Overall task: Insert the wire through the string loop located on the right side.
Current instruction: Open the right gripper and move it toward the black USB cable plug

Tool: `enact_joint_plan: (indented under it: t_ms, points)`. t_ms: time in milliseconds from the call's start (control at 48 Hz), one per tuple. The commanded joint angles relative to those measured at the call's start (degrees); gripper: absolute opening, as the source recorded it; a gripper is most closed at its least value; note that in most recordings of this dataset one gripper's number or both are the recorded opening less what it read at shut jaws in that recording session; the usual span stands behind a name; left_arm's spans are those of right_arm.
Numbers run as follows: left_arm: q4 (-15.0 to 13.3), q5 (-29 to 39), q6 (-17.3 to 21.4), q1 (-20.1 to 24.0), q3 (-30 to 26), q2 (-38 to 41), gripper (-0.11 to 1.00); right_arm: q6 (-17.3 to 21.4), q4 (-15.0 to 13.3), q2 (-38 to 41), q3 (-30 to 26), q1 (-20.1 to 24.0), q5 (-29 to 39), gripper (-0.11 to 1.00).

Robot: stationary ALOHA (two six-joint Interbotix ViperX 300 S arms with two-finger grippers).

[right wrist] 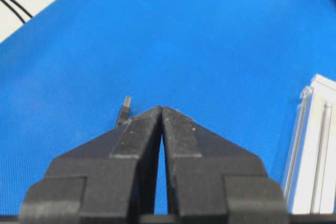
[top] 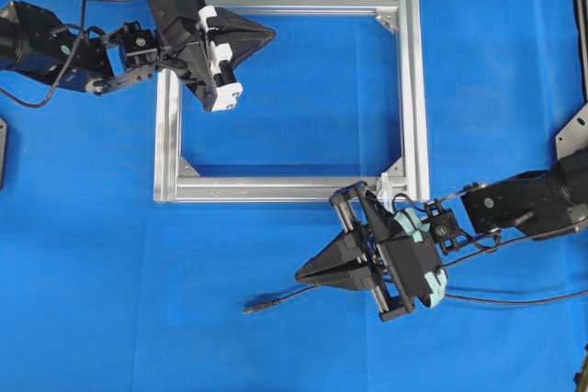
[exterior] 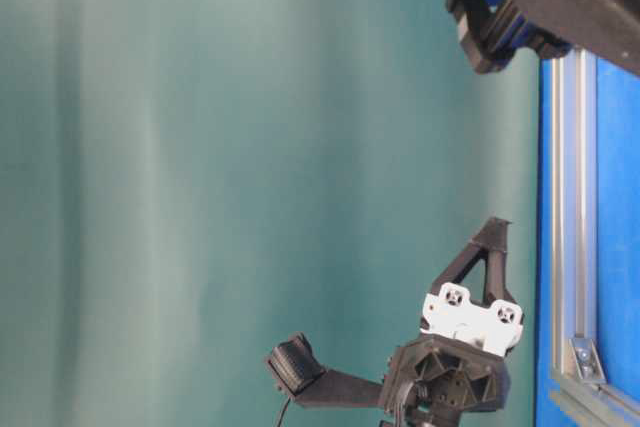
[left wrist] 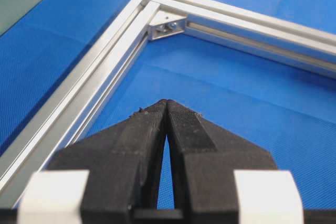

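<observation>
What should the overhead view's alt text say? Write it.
A thin black wire lies loose on the blue mat, beside the shut right gripper. The shut left gripper hovers over the silver frame.

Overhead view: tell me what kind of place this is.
Probably a robotics lab bench set up for manipulation trials. A blue cloth covers the table, a bare silver frame lies flat on it, and two robot arms end in the left gripper and right gripper, beside a loose wire.
</observation>
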Motion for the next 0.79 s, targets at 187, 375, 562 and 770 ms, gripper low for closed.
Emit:
enact_joint_plan:
  t_ms: [187,375,562,770]
  points:
    - [1.3,2.4,0.8,-0.2,-1.0,-2.5,0.00,0.3,-0.3,-2.6,-1.2,0.5,1.9,-0.06]
    - [1.5,2.4,1.0,-0.3,-1.1,-2.5,0.00,1.1,-0.4,-2.6,-1.2,1.3,2.0,-0.06]
    - [1.5,2.4,1.3,-0.3,-1.0,-2.5,0.00,3.7,-0.4,-2.6,-1.2,1.7,2.0,-0.06]
    - [1.5,2.4,1.4,-0.3,-1.1,-2.5,0.00,5.6,-0.2,-2.6,-1.1,1.7,2.1,0.21]
